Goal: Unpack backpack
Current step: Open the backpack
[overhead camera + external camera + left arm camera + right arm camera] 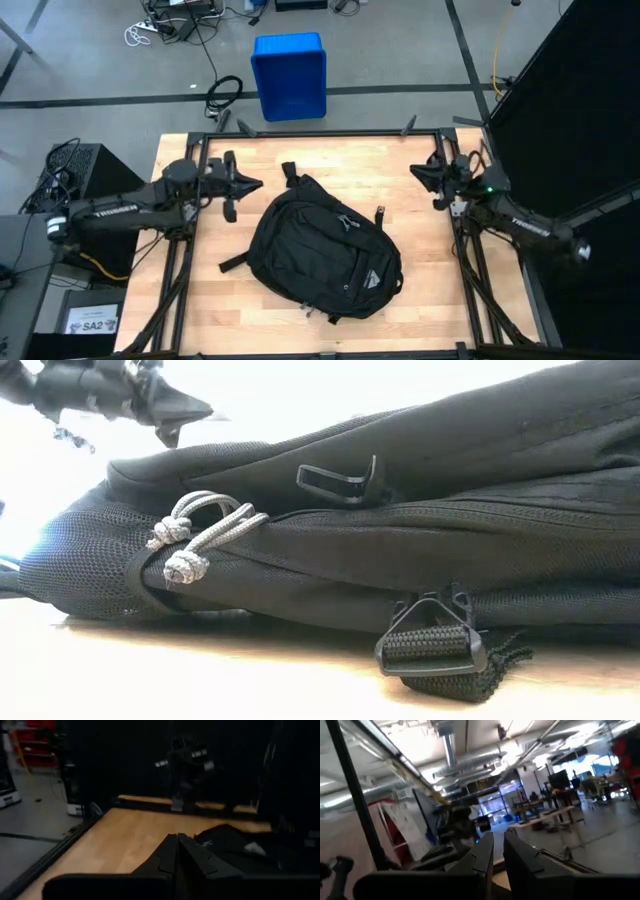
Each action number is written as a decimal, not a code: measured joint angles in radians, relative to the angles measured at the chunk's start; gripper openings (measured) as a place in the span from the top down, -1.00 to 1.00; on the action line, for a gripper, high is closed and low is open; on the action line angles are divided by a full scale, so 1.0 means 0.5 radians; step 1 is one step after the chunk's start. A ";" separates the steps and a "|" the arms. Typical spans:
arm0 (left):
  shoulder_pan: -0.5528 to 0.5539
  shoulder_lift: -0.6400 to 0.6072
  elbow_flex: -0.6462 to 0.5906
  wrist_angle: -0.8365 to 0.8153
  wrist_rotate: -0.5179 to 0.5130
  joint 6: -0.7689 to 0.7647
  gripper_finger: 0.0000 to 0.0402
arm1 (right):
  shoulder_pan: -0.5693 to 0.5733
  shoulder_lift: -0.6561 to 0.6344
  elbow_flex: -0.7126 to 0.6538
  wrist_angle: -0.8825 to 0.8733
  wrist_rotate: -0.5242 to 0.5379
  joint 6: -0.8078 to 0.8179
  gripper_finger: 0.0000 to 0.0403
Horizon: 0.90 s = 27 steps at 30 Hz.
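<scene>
Backpack: the large rounded black fabric backpack [322, 248] lies flat in the middle of the pale wooden worktop [405, 170], zips apparently shut, white triangular logo [371, 281] facing up.
Left hand: the left arm's dark two-finger hand [253, 185] hangs above the worktop just beside the backpack's upper left, fingers pressed together on nothing.
Right hand: the right arm's dark two-finger hand [418, 171] sits well apart from the backpack at the far right corner, fingers all but together, holding nothing.
Zip pulls: two knotted grey cord pulls [190, 540] lie side by side on the backpack's side seam.
Step in hand: likely the approach to open the main zip; nothing is unpacked yet.
How to do it well: spread the fingers before descending, pinch one cord pull only, and draw it along the zip's curve.
Bracing: soft fabric will likely drag, so the other hand should pin the backpack near the zip.
Risk: loose black straps [234, 263] and the plastic buckle [432, 645] may snag.
</scene>
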 joint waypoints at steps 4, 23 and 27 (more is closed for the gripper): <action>-0.101 0.278 0.182 -0.135 -0.009 0.134 1.00 | 0.365 0.367 0.135 -0.003 0.361 -0.245 0.89; -0.418 1.161 0.484 -0.071 -0.124 0.428 0.23 | 1.005 2.116 1.452 -1.023 0.742 -0.734 0.85; -0.464 1.286 0.561 -0.062 -0.192 0.466 -0.07 | 1.081 2.258 1.659 -1.294 0.781 -0.704 0.84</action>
